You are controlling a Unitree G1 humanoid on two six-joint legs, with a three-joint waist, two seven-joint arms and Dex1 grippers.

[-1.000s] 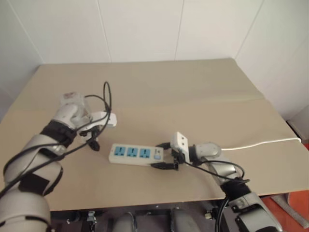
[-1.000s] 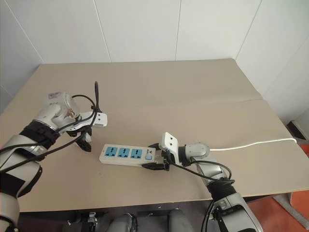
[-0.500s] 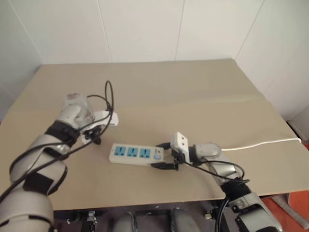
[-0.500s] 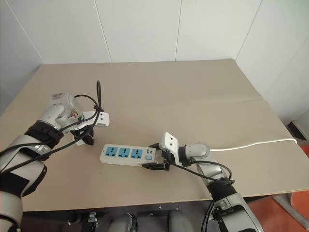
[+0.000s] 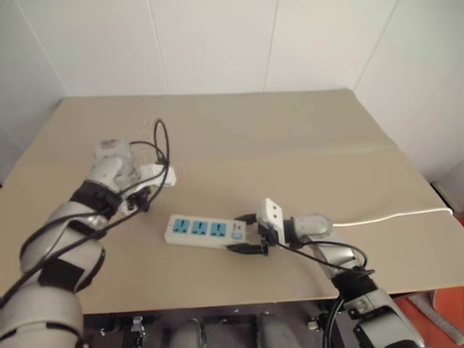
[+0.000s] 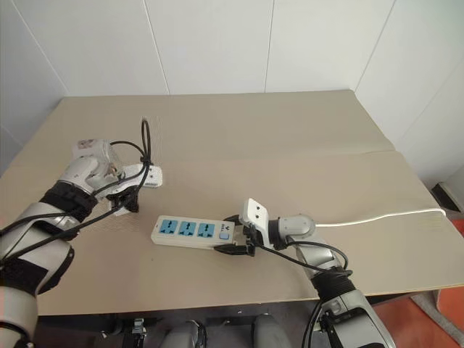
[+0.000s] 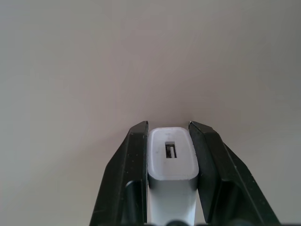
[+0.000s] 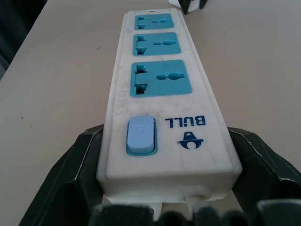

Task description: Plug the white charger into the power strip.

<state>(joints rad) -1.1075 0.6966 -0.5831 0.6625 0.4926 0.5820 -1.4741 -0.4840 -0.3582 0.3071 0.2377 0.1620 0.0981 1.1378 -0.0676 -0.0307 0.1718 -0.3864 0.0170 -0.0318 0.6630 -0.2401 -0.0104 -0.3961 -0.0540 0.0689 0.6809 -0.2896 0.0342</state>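
The white charger (image 7: 172, 157) is a small boxy block with a slot in its end face, standing on the tan table. My left gripper (image 7: 168, 128) points down at the table and is shut on it, one black finger on each side. This gripper (image 5: 141, 201) sits left of the power strip (image 5: 203, 230). The strip is a long white bar with three blue sockets and a blue switch (image 8: 140, 135). My right gripper (image 5: 250, 233) is shut on the strip's switch end, its fingers (image 8: 80, 162) pressed to both long sides.
The strip's thin white cord (image 5: 399, 214) runs right to the table's edge. The tan table (image 5: 290, 130) stretches back to white walls, with a seam across its right half. Its front edge lies close below the strip. An orange object (image 5: 449, 319) sits on the floor.
My left gripper has shut on the white charger; a second ago its fingers stood open. The right gripper and the power strip have not moved.
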